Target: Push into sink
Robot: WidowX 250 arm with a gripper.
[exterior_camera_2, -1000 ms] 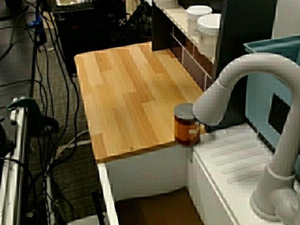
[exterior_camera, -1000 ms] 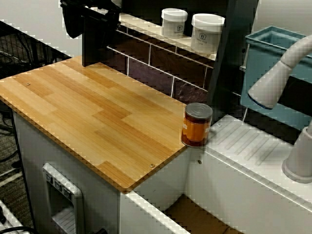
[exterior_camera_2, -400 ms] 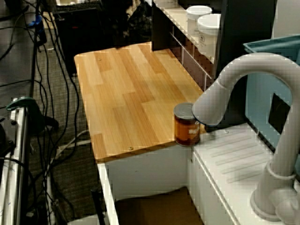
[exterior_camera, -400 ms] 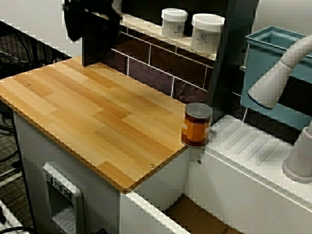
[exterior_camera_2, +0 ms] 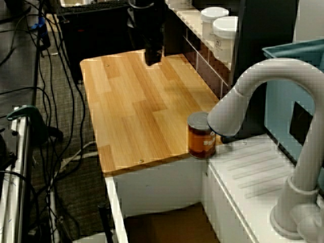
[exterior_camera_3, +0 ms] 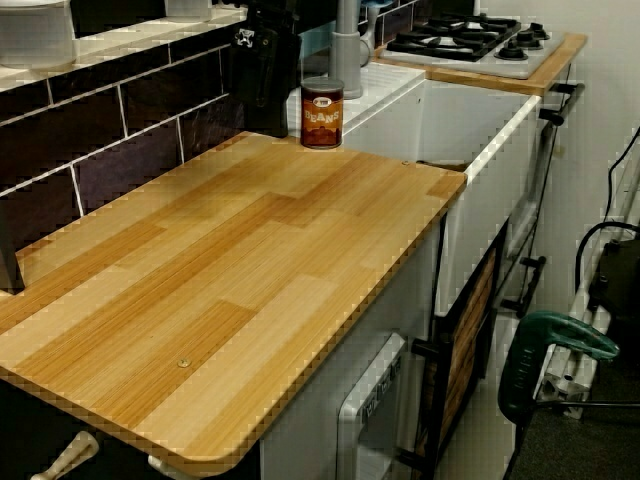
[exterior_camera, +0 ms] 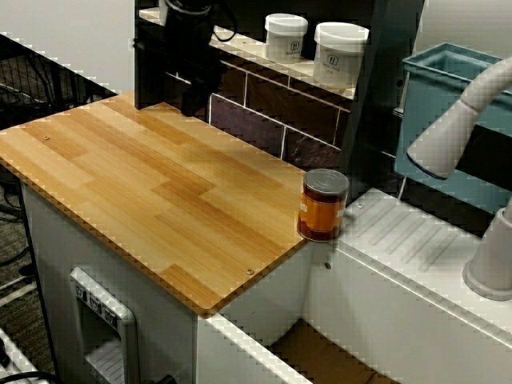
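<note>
Gripper hung at the upper centre, above the counter.
Its jaws are too dark to be made out; the can is well apart.

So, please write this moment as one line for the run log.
gripper: over far end of wooden counter, touching nothing, jaws unclear | can: upright at counter corner beside drainboard | sink: no can inside

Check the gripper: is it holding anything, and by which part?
Nothing is held. The gripper hovers over the far end of the wooden counter, well apart from the beans can at the corner by the sink. Its jaw state is unclear.
</note>
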